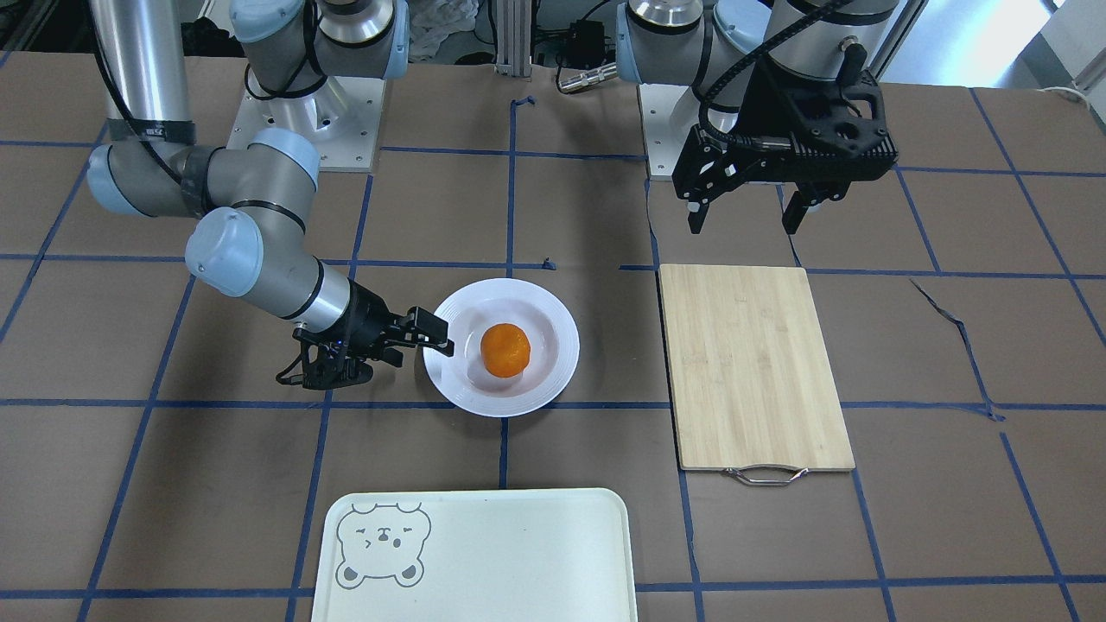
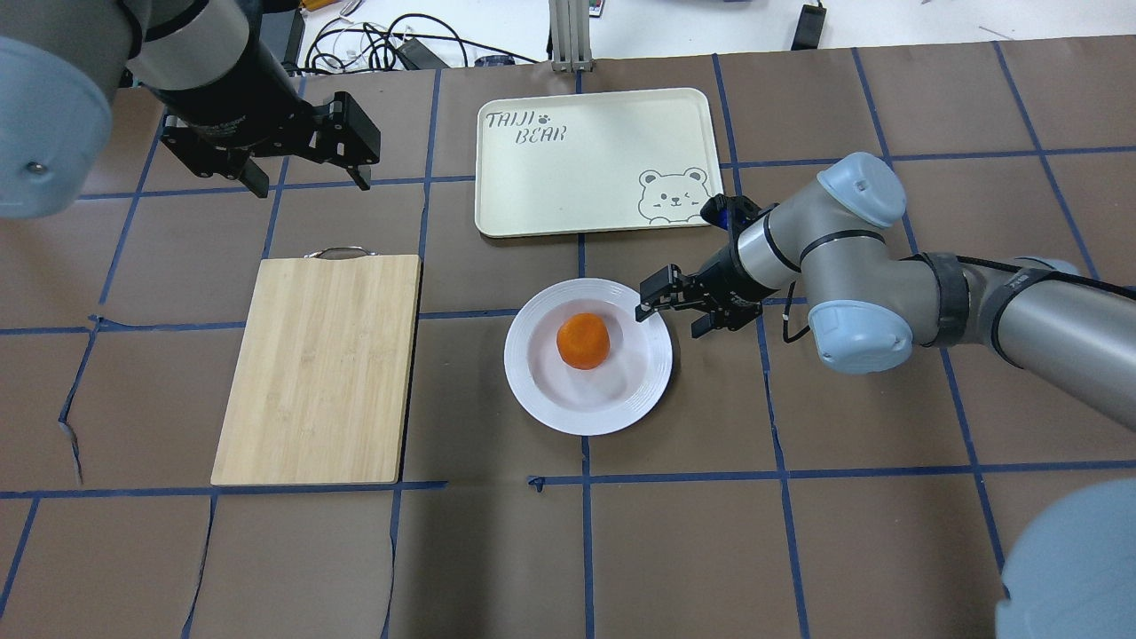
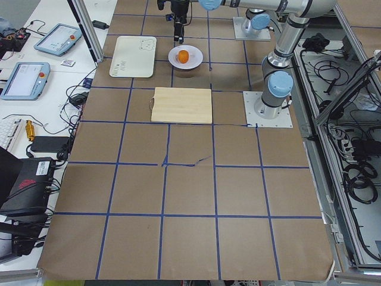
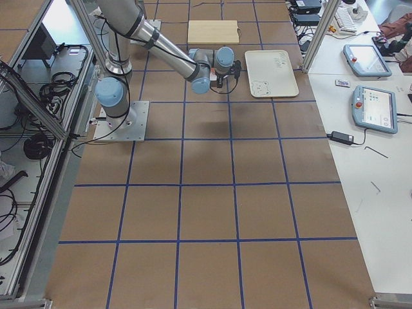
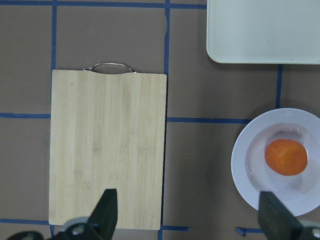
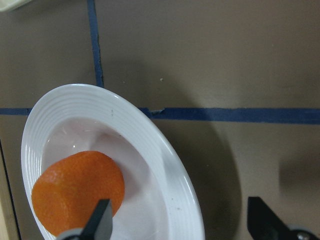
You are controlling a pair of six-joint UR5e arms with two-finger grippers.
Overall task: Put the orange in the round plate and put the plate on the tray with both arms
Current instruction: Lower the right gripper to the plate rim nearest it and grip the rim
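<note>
The orange (image 1: 505, 349) lies in the sunken centre of the round plate (image 1: 562, 367), which rests flat on the table. My right gripper (image 1: 422, 354) is low at the plate's edge and open; in the right wrist view one finger is over the plate's bowl beside the orange (image 6: 77, 192) and the other is outside the rim (image 6: 150, 145). The cream tray (image 2: 568, 169) with the bear drawing lies bare beyond the plate (image 2: 528, 390). High over the table, my left gripper (image 2: 312, 186) hangs open with nothing in it, above the bamboo board's edge nearest the plate.
A bamboo cutting board (image 2: 319, 364) with a metal handle lies to the left of the plate, a strip of brown table between them. Blue tape lines cross the table. Cables and tablets sit on the benches past the table's ends.
</note>
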